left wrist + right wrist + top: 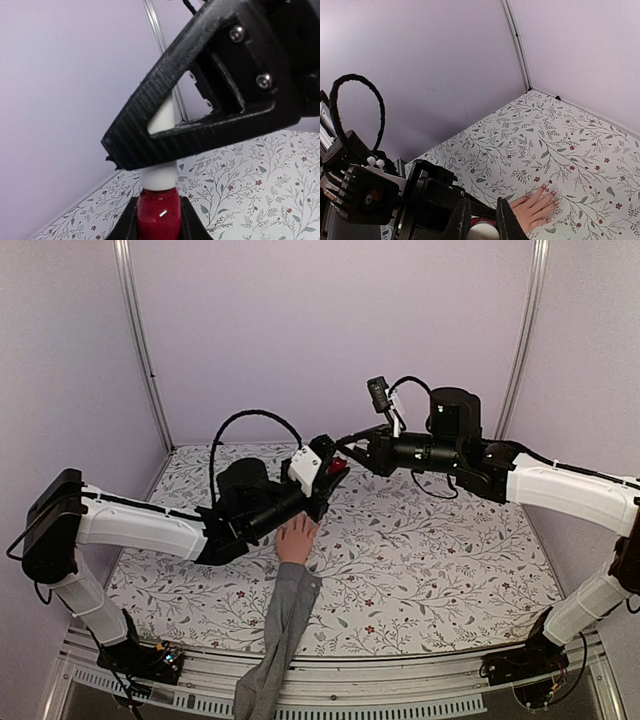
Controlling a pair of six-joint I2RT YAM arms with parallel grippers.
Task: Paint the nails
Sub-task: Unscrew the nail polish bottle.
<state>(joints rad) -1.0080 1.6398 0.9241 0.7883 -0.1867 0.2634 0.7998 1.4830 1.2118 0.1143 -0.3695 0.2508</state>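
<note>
**Gripping the cap: bottle not yet opened, painting not begun**

The flowered table point(450, 560) carries only the mannequin hand point(297, 538), which lies flat, palm down, fingers spread and pointing away from the arm bases, with its grey sleeve point(285, 620) trailing back to the near edge.

Above and just beyond those fingers, the two arms meet in the air. The left gripper point(159, 222) is pinched on the body of the polish bottle point(159, 212) and holds it upright, clear of the table. The right gripper point(481, 225) is pressed together on the white cap point(161, 172), one finger on each side.

The glass shows deep red polish filling all of it that is in view; its exact level is hidden by the fingers. The cap sits on the neck, so no brush is out.

The nails point(554, 192) look pale pink in the right wrist view, and are too small to tell whether any has a coat. By my reading the task is at its start: uncapping, then every nail, remains.
</note>
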